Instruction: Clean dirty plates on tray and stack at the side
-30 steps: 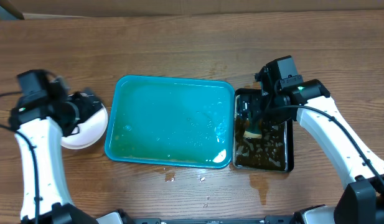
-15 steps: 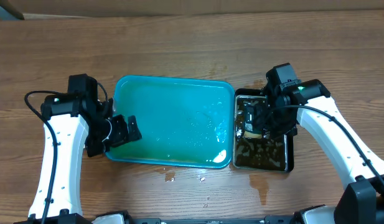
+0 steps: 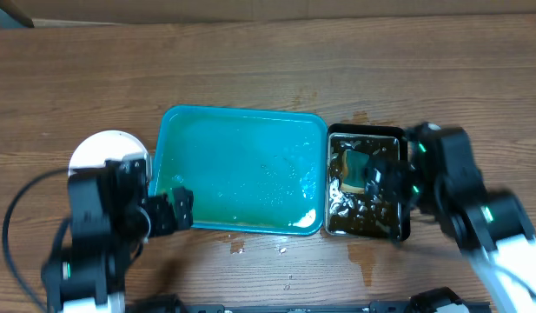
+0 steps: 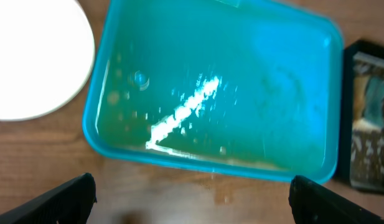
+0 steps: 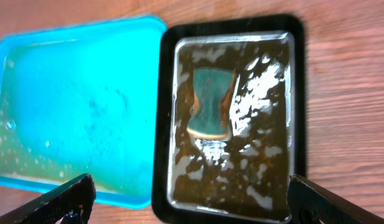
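Observation:
The teal tray (image 3: 241, 169) lies mid-table with a wet, glistening bottom (image 4: 216, 93) and no plate in it. A white plate (image 3: 104, 149) rests on the wood just left of the tray, and the left wrist view shows it clean (image 4: 30, 56). I cannot tell whether other plates lie under it. My left gripper (image 3: 168, 211) hovers open over the tray's front left corner, its fingertips (image 4: 73, 196) wide apart above bare wood. My right gripper (image 3: 382, 178) is open too, raised above the black pan, its fingertips (image 5: 328, 199) holding nothing.
A black pan (image 3: 365, 228) of murky brown water sits against the tray's right side. A sponge (image 5: 210, 102) lies in the pan's far half. Water drops and a wet patch (image 3: 359, 254) mark the wood in front of the tray and pan.
My left gripper moved from over the plate, past the tray's left edge, back toward the front, uncovering the plate. My right gripper lifted out of the pan, and the sponge stayed in it.

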You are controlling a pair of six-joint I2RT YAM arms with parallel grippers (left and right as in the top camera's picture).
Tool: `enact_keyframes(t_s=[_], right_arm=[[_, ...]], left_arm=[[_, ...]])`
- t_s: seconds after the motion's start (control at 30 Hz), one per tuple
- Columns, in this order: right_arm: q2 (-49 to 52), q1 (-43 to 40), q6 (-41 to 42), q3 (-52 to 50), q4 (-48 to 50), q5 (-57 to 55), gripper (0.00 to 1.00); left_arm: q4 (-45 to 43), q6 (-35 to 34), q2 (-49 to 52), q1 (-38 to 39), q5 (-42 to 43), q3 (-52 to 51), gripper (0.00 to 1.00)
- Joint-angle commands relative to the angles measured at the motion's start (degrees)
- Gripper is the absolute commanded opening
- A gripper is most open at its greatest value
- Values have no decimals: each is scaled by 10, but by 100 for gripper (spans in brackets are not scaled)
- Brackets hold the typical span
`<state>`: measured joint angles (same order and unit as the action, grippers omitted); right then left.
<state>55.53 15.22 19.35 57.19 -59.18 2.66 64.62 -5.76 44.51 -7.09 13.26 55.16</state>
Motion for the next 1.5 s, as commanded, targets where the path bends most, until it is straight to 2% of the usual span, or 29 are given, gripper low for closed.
enact_keyframes(t_s=[0.0, 0.23, 0.97, 1.2, 1.3, 1.37, 1.47], right_arm=[[-92, 5, 4, -43, 26, -57, 100], [-171, 5, 4, -56, 29, -73, 100], [-164, 4, 4, -57, 19, -73, 100], [-206, -59, -16, -61, 22, -95, 100], [-250, -83, -35, -81, 50, -92, 100], [-309, -93, -85, -127, 115, -69, 100], [-380, -97, -102, -190, 189, -55, 100]], left_arm=[[-19, 4, -67, 4, -1, -33, 100], [-31, 5, -100, 4, -2, -35, 100], [-27, 5, -98, 4, -2, -35, 100], [-27, 5, -98, 4, -2, -35, 100], [-27, 5, -97, 4, -2, -35, 100], [-27, 5, -98, 4, -2, -35, 100], [-27, 5, -98, 4, -2, -35, 100]])
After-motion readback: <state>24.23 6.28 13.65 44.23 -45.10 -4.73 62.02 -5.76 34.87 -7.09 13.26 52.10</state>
